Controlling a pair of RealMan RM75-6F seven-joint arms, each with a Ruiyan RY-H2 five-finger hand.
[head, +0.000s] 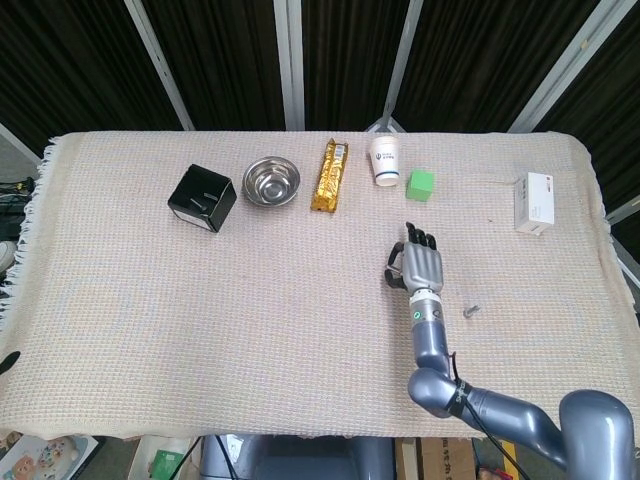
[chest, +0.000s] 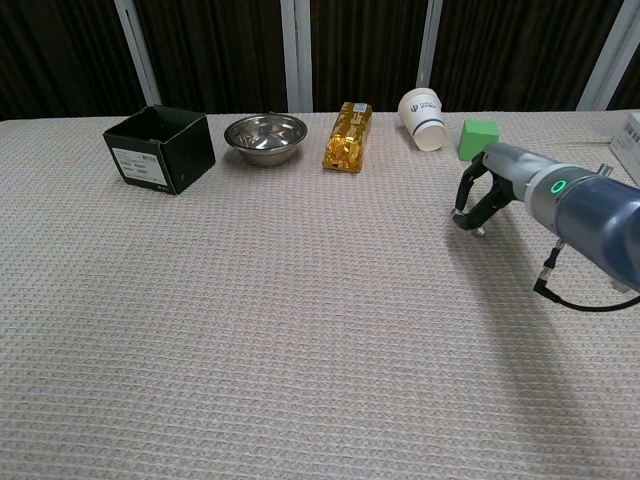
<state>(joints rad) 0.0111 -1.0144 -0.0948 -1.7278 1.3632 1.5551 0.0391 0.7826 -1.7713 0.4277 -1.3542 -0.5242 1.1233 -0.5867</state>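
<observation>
Our right hand is holding a small metal bolt, fingers around it and pointing mostly forward over the woven beige tablecloth. Just ahead of it sits the small green cube, with the white paper cup beside that.

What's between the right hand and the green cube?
Nothing: in the head view only bare woven cloth lies between the right hand and the green cube. The chest view partly overlaps them, so it cannot show the gap.

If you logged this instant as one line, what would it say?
right hand: pinching a small metal bolt, above cloth | nearest: green cube, paper cup | left hand: unseen
</observation>
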